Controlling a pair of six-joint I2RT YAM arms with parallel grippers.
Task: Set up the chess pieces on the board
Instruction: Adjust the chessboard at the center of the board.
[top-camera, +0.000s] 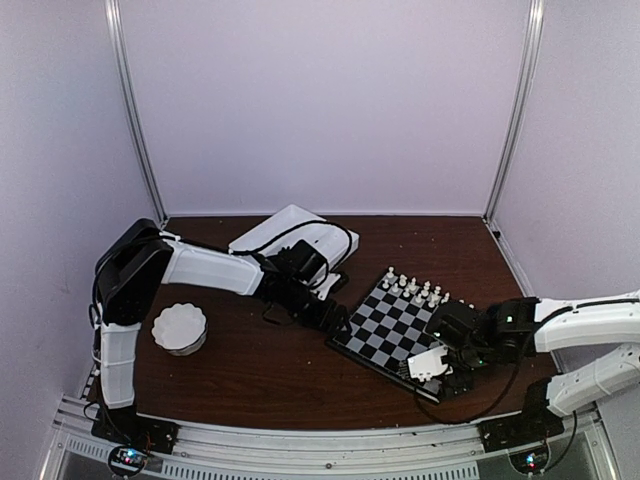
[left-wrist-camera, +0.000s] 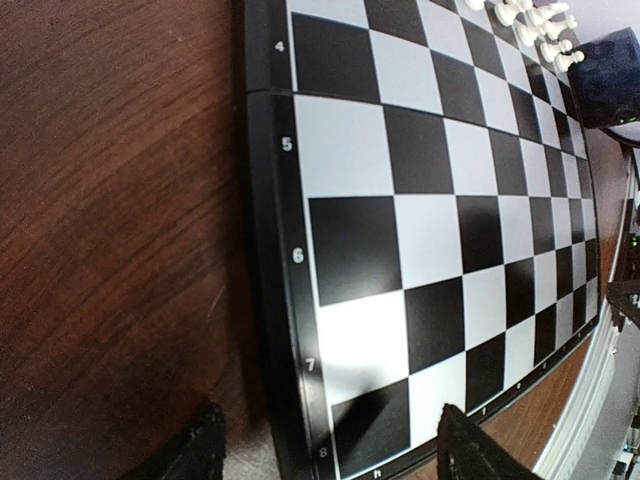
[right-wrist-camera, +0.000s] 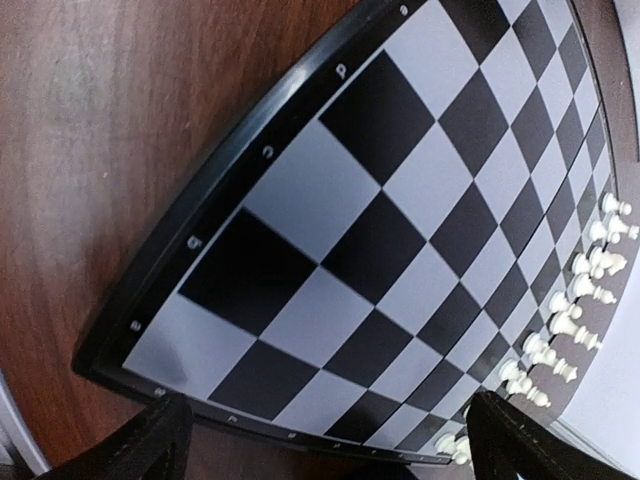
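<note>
Both arms at the small square chessboard (top-camera: 388, 325) of black and pale checks, right of centre on the dark wooden surface (top-camera: 250, 375). The left end effector (left-wrist-camera: 330, 435) hangs spread and empty over its left corner; the right end effector (right-wrist-camera: 330, 435) gapes wide, empty, at the near corner. Tiny white chessmen (top-camera: 412, 289) line the far edge; no black ones visible. Best play: fetch one piece, pinch low, set it square-centre.

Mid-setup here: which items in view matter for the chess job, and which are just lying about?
For the job: board, white chessmen lined along its far edge.
Lying about: white scalloped bowl, white tray at the back.
</note>
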